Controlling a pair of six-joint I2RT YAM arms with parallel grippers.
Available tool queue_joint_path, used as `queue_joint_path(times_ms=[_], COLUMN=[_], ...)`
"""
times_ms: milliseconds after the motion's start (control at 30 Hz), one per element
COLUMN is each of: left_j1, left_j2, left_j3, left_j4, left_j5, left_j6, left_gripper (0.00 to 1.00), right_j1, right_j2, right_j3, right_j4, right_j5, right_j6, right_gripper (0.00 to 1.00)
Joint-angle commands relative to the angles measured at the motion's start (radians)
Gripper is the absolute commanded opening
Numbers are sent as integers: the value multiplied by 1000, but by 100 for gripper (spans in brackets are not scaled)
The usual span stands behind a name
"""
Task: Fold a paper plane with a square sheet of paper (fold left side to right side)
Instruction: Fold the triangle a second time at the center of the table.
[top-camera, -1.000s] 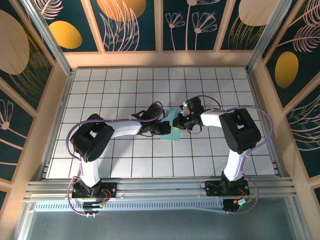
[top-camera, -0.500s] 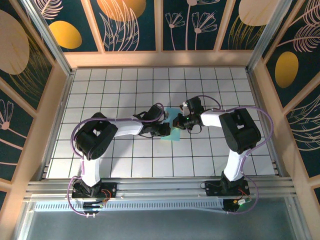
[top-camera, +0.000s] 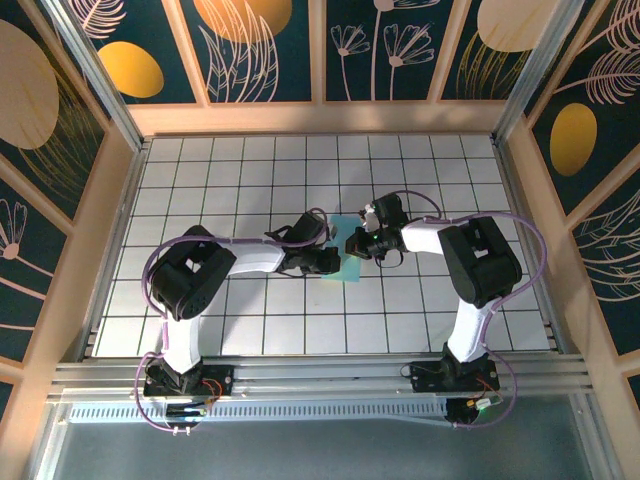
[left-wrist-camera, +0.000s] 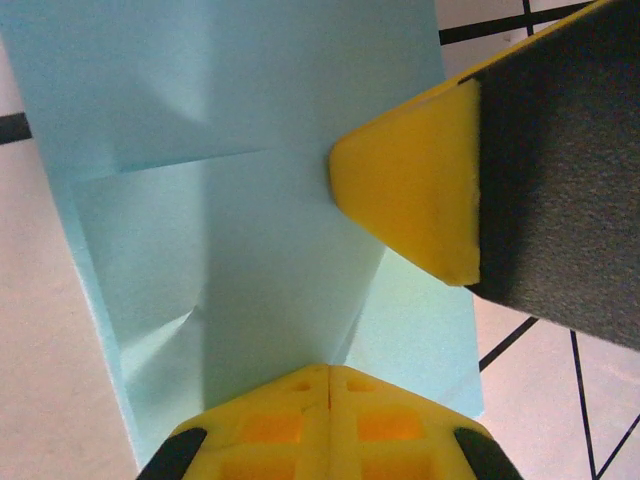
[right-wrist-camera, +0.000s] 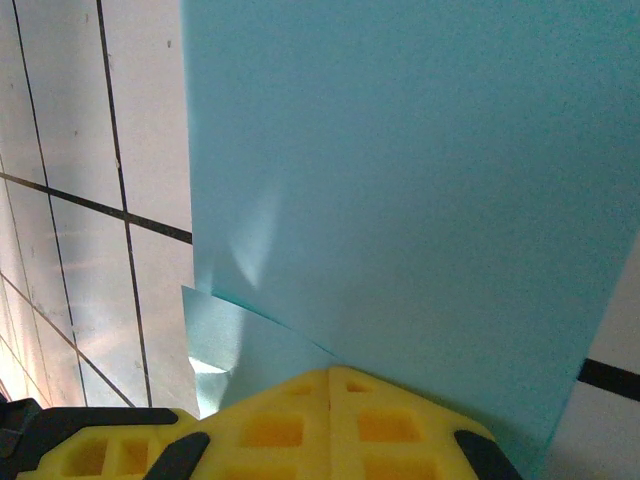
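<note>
Paper: I am watching the light-blue sheet of paper (top-camera: 349, 268) lying flat on the white tiled table (top-camera: 240, 180), near the middle and slightly right of centre, directly between the two grippers.
Paper, close up: in the left wrist view the sheet (left-wrist-camera: 250, 200) is showing one crease running across it and fainter diagonal creases lower down. In the right wrist view the sheet (right-wrist-camera: 400, 180) is covering most of the frame, and a second layer is peeking out under its lower left edge.
Left gripper: the left gripper (top-camera: 332, 262) is reaching in from the sheet's left edge. Its yellow fingers (left-wrist-camera: 300, 410) are sitting tight together, with the tip over the paper and nothing between them. I cannot tell whether it is pressing down.
Right gripper: the right gripper (top-camera: 353, 243) is coming in from the sheet's right side, just across from the left one. Its yellow fingers (right-wrist-camera: 300, 420) are likewise closed together at the paper's surface, gripping nothing. One of its yellow tips is showing over the sheet in the left wrist view (left-wrist-camera: 410, 190).
Arms: both arms are bending inward toward the centre, with purple cables (top-camera: 520, 260) looping along them.
Surroundings: dark floral panels (top-camera: 260, 50) in a wooden frame are standing around the table.
</note>
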Motion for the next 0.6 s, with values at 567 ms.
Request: queue_joint_path(times_ms=[567], left_j1=[5], left_j2=[-88], left_j3=[-142], left_j4=[-99], left_j5=[-8], left_j6=[78], left_gripper=[4], right_j1=[-36], right_j2=[50], right_j3=[-7], right_j4=[-109], right_j5=[92], right_j6=[-47], right_gripper=[0])
